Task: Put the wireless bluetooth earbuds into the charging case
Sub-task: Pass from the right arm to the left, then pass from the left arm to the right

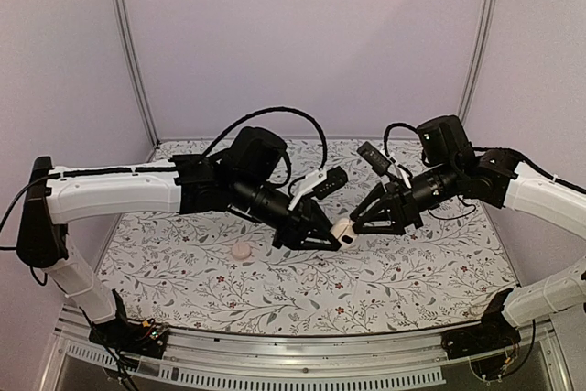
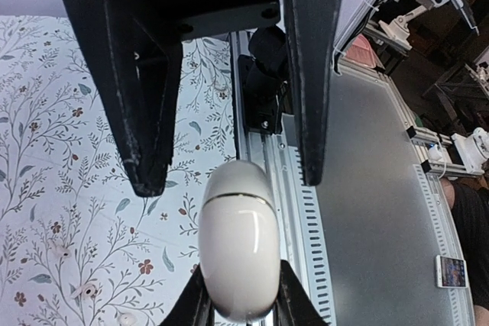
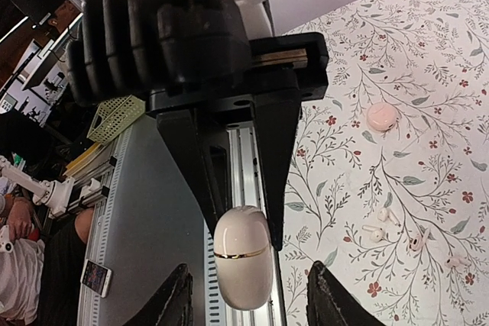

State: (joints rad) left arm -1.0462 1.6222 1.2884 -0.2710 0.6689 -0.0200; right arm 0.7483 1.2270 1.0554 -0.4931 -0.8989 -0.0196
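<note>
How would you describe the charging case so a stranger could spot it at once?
Look above the middle of the flowered table. There the left gripper clamps the charging case, a closed cream egg-shaped shell. Unlike the pink lump on the table, it is held aloft.

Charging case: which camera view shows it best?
Left wrist: the closed charging case fills the middle, its seam clear. Right wrist shows the case smaller; top external shows only a small pale spot.

One charging case [image 1: 341, 231] and one pale pink lump [image 1: 240, 250]. Roughly four small white earbuds [image 3: 374, 232], hard to count. Two arms [image 1: 119, 191].
</note>
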